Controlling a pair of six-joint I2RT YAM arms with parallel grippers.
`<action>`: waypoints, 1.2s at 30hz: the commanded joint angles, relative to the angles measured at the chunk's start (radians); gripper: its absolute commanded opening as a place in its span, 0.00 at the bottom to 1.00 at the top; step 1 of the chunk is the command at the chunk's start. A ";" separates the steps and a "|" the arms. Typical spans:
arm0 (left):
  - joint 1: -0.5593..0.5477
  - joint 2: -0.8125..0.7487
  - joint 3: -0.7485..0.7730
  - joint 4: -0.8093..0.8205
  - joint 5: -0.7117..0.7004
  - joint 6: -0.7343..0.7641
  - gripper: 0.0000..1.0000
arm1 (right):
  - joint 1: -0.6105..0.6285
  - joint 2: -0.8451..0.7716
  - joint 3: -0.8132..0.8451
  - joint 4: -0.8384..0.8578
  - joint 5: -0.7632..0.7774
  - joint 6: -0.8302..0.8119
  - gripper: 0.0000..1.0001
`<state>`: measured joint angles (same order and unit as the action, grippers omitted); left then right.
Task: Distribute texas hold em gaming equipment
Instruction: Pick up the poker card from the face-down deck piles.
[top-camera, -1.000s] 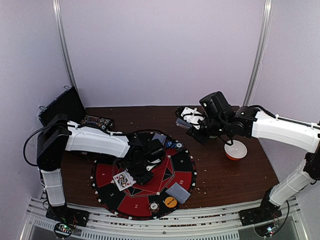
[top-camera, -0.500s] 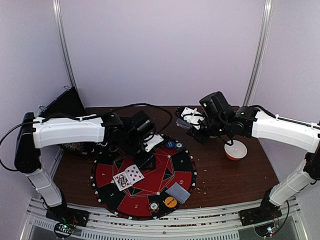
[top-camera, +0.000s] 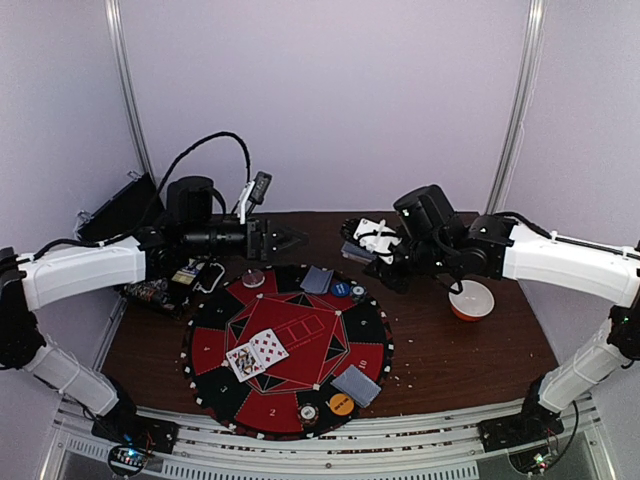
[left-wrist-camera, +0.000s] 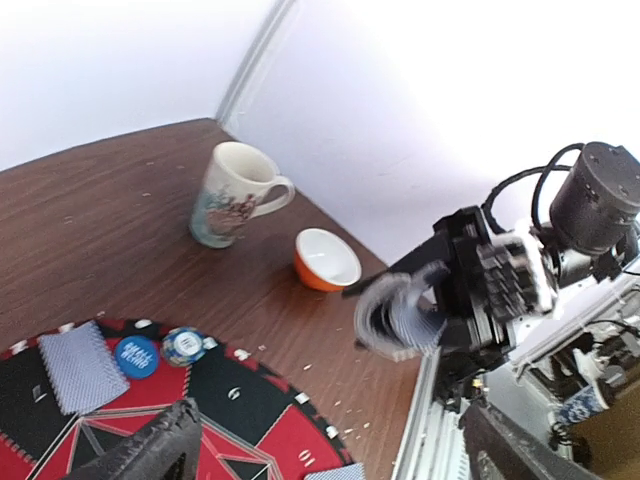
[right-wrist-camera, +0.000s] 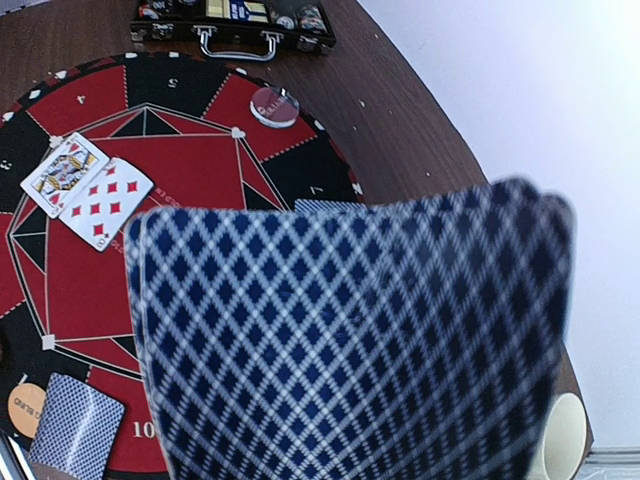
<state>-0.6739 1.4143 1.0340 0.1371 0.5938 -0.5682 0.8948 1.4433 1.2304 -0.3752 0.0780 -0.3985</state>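
Brown bench (top-camera: 450, 360) is carrying a round red-black mat (top-camera: 310, 340), white-and-orange bowl (top-camera: 471, 299), patterned mug (left-wrist-camera: 232, 195), and black chip case (right-wrist-camera: 235, 22) sitting far left.

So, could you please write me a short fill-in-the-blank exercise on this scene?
The right gripper is shut on a deck whose backs are ___ and white.
The left gripper, holding nothing, is ___.
___ cards lie face up on the round mat.
Beside the mug sits a white-and-___ bowl.
Missing: blue; open; two; orange.

Likely lab: white-walled test booth (top-camera: 320, 100).
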 joint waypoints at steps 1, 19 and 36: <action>0.002 0.087 0.059 0.198 0.163 -0.099 0.98 | 0.027 0.004 0.049 0.048 -0.037 -0.016 0.30; -0.030 0.193 0.170 -0.049 0.125 0.074 0.79 | 0.081 0.113 0.112 0.072 -0.082 -0.020 0.30; -0.047 0.155 0.219 -0.251 -0.068 0.244 0.28 | 0.087 0.105 0.098 0.073 -0.060 -0.019 0.30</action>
<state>-0.7353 1.5978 1.2339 -0.0696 0.6353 -0.3702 0.9699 1.5696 1.3087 -0.3290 0.0223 -0.4156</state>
